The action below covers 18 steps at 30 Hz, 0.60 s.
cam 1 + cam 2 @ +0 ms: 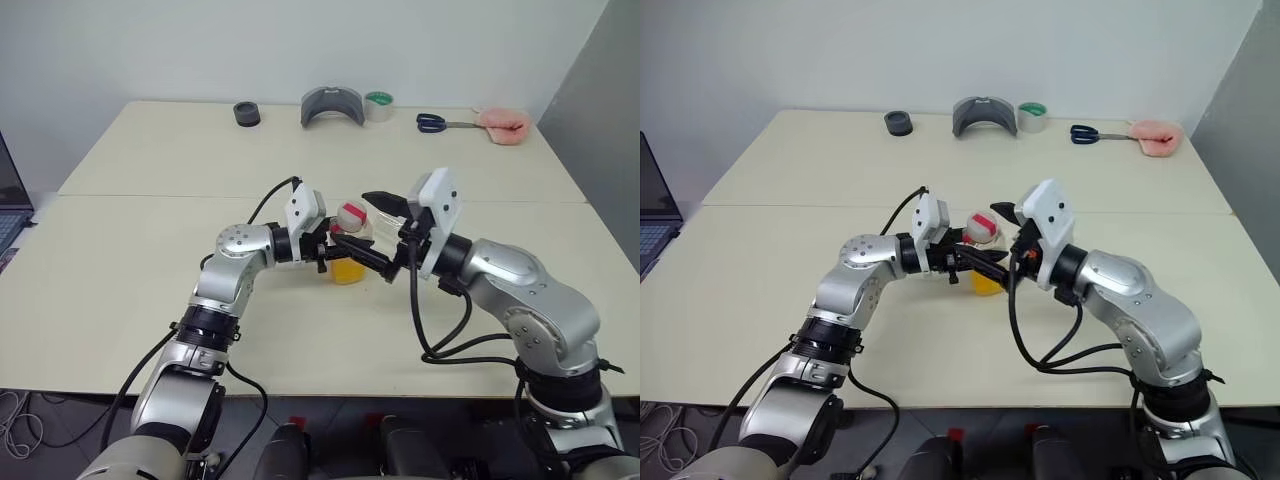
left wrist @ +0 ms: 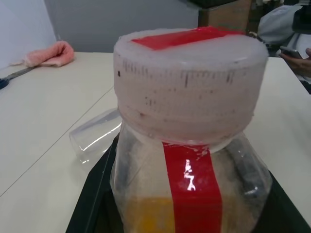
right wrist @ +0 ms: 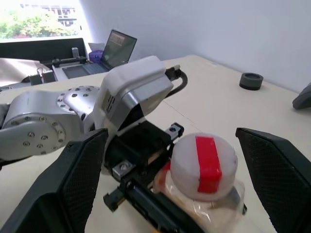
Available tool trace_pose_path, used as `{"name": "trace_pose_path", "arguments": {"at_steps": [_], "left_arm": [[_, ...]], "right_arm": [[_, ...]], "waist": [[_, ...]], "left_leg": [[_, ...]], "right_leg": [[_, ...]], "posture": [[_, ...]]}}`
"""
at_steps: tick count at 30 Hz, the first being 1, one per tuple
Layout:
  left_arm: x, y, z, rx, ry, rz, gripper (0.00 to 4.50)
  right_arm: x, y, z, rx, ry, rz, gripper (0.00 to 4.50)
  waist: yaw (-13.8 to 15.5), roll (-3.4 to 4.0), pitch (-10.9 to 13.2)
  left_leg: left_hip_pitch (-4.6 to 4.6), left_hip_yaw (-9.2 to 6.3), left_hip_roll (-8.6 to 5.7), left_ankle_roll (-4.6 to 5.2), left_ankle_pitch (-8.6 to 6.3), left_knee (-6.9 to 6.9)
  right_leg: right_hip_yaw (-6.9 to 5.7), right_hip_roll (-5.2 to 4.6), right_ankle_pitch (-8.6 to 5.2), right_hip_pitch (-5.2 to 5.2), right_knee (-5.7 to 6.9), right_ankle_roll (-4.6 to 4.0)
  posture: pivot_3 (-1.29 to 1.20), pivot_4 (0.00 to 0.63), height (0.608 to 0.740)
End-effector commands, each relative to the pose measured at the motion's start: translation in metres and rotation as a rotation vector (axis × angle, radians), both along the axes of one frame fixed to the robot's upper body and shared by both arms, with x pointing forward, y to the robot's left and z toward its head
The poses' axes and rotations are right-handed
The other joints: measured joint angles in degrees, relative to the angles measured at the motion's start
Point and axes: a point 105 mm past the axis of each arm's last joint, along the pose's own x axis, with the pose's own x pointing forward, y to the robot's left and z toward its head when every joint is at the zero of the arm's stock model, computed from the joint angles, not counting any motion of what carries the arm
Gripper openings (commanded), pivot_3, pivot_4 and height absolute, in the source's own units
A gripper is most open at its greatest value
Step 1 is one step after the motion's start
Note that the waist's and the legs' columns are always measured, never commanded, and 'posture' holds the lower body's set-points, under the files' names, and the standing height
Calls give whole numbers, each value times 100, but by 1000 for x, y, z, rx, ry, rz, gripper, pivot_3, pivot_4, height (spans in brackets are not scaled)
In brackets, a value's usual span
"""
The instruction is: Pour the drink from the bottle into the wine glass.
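Holding the capped bottle (image 1: 349, 245), left gripper (image 1: 335, 246) is clamped; right gripper (image 3: 170, 179) gapes around cap (image 3: 204, 164); uncapping and pouring remain.

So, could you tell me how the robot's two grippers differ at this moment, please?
The left gripper is shut on the bottle, gripping its clear body below the cap; the right gripper is open and holds nothing. The left one's fingers press the bottle, while the right one's fingers stand wide apart on either side of the cap, not touching it. Both have black fingers and meet at the bottle above the table.
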Motion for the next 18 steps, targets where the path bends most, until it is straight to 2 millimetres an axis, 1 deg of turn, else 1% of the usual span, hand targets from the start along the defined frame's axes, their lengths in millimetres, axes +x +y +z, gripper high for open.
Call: {"name": "trace_pose_path", "arguments": {"at_steps": [1, 5, 11, 14, 16, 18], "left_arm": [[-1, -3, 15, -22, -61, -20, 1799], [-2, -2, 15, -26, -63, -17, 1799], [-1, -1, 17, -29, -65, -12, 1799], [-1, -1, 16, -30, -63, -11, 1799], [-1, 0, 16, -32, -61, -9, 1799], [-1, 0, 17, -35, -59, -8, 1799]], "right_arm": [[5, 3, 9, 2, -53, -16, 4500], [13, 4, 8, 8, -51, -45, 4500], [16, 3, 7, 17, -56, -63, 4500], [16, 4, 3, 8, -50, -61, 3872], [15, 6, 0, -1, -50, -57, 3247], [13, 8, -2, -7, -49, -48, 2522]], "waist": [[0, 0, 0], [-7, 0, 0], [-5, 0, 0], [-6, 1, 0], [-6, 1, 0], [-6, 1, 0]], "left_leg": [[0, 1, 0, 0, 0, 0], [1, 1, 1, 0, 0, -1], [0, 0, 1, 0, 0, 0], [0, 0, 1, 0, 0, -1], [0, 0, 1, 0, 0, -1], [0, 0, 1, 0, 0, -1]], "right_leg": [[1, 0, 0, 0, 0, 0], [0, 1, 0, -2, 1, 0], [1, 0, 0, -2, 1, 0], [0, 1, 0, -2, 1, 0], [0, 1, 0, -2, 1, 0], [0, 1, 0, -2, 1, 0]], "posture": [[0, 150, 740], [0, 150, 740], [0, 150, 740], [0, 150, 740], [0, 150, 740], [0, 150, 740]]}}
